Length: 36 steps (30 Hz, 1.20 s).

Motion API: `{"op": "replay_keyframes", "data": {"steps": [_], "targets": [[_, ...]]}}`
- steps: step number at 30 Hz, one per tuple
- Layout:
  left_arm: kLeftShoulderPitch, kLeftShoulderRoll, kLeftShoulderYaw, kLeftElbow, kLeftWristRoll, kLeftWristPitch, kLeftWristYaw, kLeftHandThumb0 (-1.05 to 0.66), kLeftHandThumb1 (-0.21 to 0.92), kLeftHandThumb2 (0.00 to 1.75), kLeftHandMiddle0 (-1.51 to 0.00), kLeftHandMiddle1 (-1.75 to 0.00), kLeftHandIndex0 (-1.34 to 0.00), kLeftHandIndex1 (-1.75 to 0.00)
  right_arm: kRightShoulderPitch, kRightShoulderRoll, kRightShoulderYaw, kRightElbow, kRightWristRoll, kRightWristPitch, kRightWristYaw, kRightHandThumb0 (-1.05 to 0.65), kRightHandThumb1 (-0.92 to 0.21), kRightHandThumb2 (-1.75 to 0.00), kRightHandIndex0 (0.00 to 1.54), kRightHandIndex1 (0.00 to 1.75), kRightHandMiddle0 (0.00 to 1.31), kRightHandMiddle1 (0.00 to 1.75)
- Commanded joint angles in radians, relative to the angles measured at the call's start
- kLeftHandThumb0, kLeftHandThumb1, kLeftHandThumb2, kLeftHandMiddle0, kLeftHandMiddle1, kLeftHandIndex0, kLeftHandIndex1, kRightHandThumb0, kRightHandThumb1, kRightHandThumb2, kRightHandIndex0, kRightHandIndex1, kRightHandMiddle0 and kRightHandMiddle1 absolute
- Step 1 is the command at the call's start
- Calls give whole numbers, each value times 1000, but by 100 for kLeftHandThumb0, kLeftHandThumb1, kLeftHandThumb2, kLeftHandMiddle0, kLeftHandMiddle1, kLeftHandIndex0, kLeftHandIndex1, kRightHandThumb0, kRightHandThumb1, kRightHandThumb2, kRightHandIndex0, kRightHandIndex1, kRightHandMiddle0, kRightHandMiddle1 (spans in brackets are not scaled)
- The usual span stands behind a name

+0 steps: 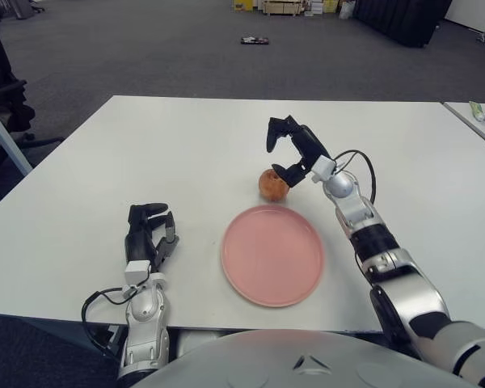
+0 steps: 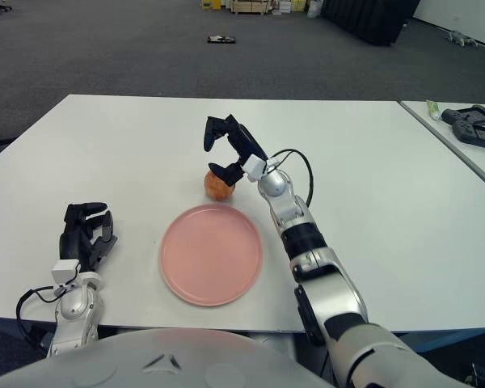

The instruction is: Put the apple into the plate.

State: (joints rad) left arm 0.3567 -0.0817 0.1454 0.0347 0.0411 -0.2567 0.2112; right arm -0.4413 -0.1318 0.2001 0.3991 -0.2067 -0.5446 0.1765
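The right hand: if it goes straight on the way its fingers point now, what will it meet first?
Probably the apple: the right hand is open just above it, fingers pointing down and left. Past it is only bare table. Depth is uncertain.

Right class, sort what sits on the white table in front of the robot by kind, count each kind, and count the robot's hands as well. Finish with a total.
Apple: 1
Pink plate: 1
Robot hands: 2, the left hand left of the plate, and the right hand open above the apple
Total: 4
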Motion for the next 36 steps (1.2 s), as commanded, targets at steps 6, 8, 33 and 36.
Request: {"op": "replay_keyframes", "data": {"steps": [6, 8, 33, 36], "targets": [[-5, 1, 1, 41, -3, 22, -3, -35, 92, 53, -37, -156, -20, -175, 49, -37, -2, -100, 23, -24, 47, -1, 0, -166, 87, 168, 62, 175], [-6, 2, 1, 43, -5, 19, -5, -35, 91, 54, -38, -156, -20, -175, 52, -41, 5, -103, 32, -37, 65, -1, 0, -167, 87, 169, 62, 175], [4, 2, -6, 31, 0, 28, -12, -35, 87, 61, -41, -153, -23, -175, -133, -200, 145, 152, -257, 234, 206, -87, -46, -80, 0, 9, 0, 10], [10, 0, -8, 23, -1, 32, -12, -35, 87, 61, -41, -154, -22, -175, -149, -201, 164, 209, -292, 250, 181, -91, -48, -75, 0, 3, 0, 3]]}}
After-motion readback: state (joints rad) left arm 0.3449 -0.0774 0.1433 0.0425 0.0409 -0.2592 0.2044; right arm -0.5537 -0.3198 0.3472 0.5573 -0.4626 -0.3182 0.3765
